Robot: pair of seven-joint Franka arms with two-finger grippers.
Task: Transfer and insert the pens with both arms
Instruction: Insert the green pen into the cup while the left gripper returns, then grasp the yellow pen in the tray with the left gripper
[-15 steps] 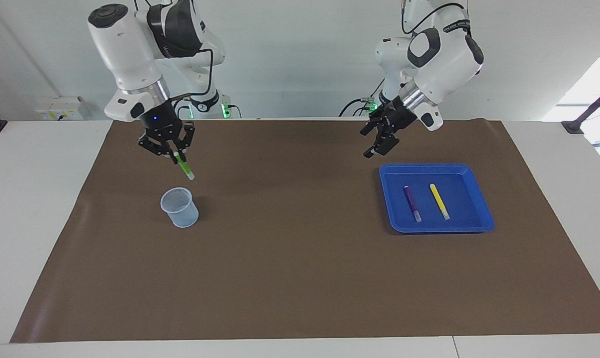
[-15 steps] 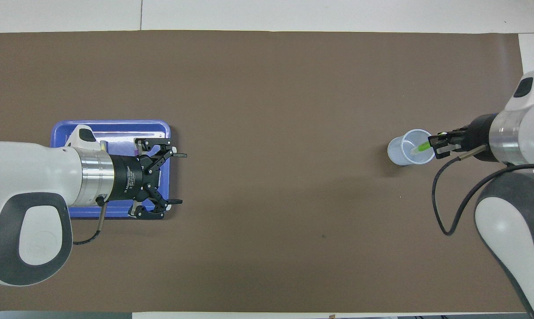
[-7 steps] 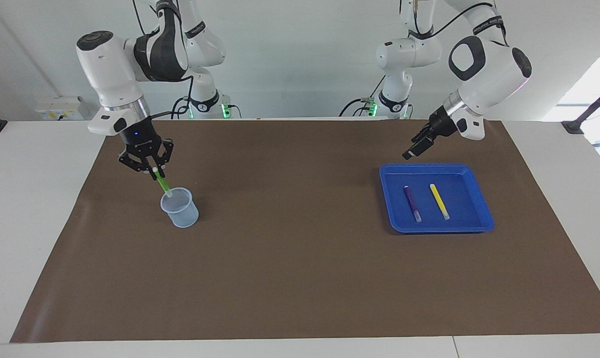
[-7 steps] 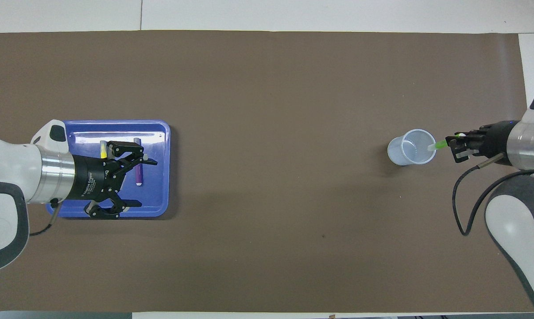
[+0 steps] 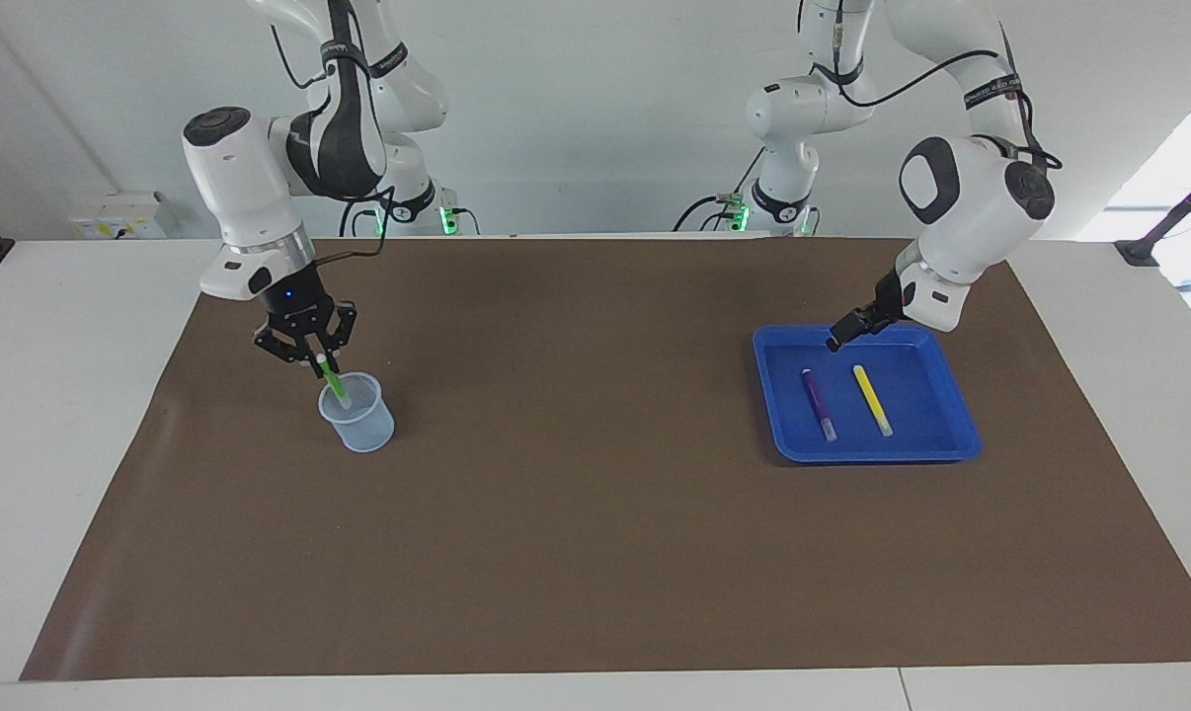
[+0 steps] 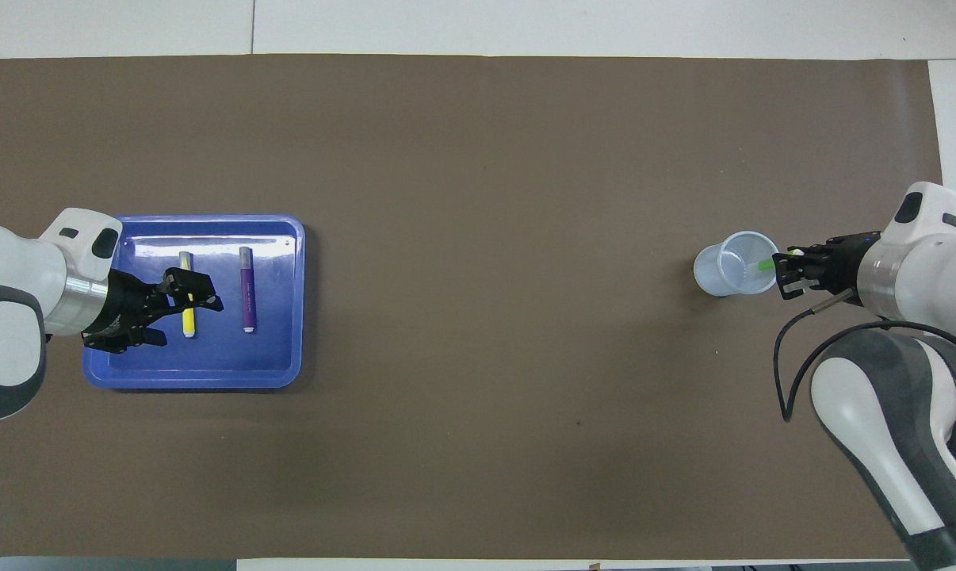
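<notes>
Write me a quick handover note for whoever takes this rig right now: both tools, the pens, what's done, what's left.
Right tool: shut on the slim green marker pen, tilted, its lower end inside the translucent plastic cup at the right arm's end of the brown mat.
Left tool: open, holding nothing, over the edge of the blue plastic tray nearest the robots.
The purple marker pen and yellow marker pen lie side by side in the tray, apart.
Done: green pen carried to the cup.
Left: release it, then move the purple and yellow pens.
</notes>
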